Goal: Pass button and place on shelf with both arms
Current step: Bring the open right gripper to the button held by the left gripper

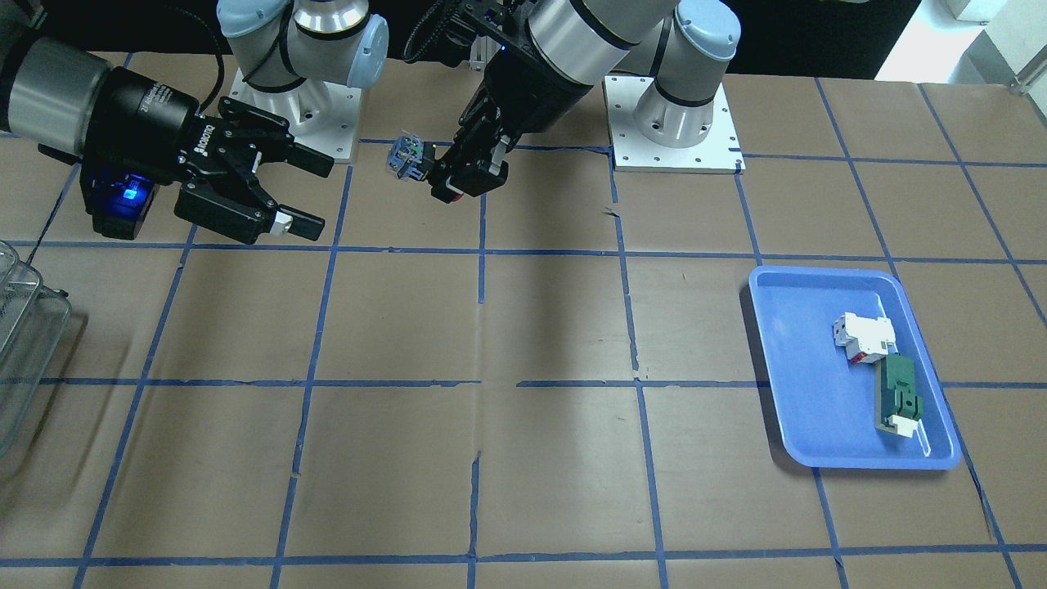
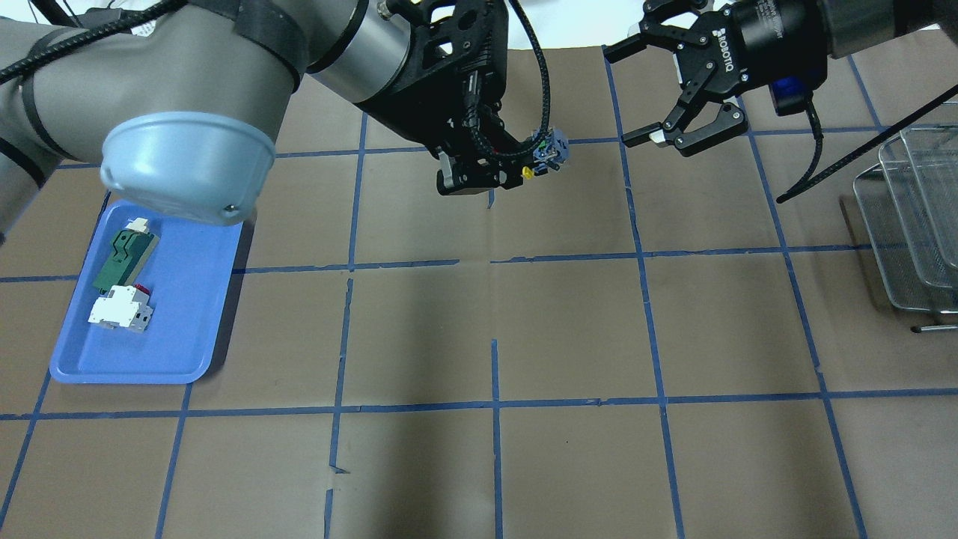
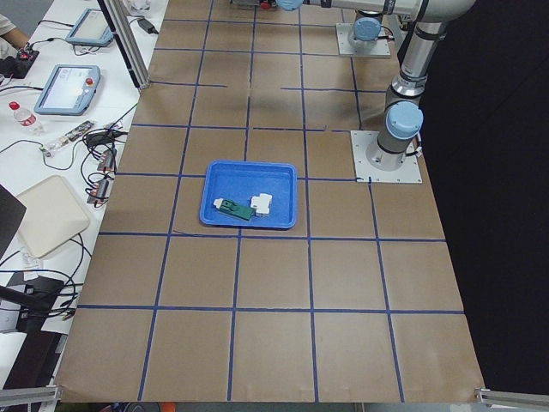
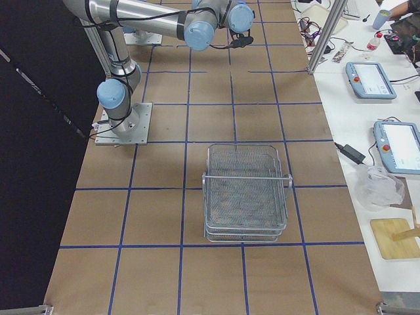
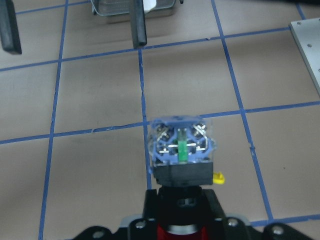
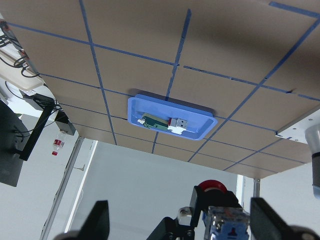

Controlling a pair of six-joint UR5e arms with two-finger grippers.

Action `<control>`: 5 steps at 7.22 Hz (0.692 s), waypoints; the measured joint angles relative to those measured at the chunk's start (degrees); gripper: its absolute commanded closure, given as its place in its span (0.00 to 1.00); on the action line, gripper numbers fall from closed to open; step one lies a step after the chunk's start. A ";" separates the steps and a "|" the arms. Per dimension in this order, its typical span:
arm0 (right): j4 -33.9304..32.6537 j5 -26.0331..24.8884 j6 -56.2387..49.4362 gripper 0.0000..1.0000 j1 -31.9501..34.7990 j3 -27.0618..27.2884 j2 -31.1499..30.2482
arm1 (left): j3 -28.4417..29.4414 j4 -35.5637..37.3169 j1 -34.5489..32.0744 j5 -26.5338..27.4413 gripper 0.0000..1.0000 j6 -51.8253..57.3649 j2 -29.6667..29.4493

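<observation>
My left gripper is shut on the button and holds it above the table with its blue-grey contact block pointing at my right gripper. The overhead view shows the button sticking out of the left gripper; the left wrist view shows the contact block from the side. My right gripper is open and empty, a short gap from the button, jaws facing it. In the right wrist view the button sits between the right fingers. The wire shelf stands at the table's right end.
A blue tray at the table's left end holds a white-and-red breaker block and a flat green part. The shelf also shows at the edge of the front-facing view and in the exterior right view.
</observation>
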 measured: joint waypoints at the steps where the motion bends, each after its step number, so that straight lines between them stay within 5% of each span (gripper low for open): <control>1: 1.80 0.31 0.24 0.00 0.18 0.16 -0.86 | -0.04 1.92 -0.39 -0.25 1.00 -3.69 -0.56; 5: 3.73 0.71 0.34 0.00 0.64 3.90 -4.76 | -0.74 5.81 -0.90 -2.25 1.00 -8.86 -0.47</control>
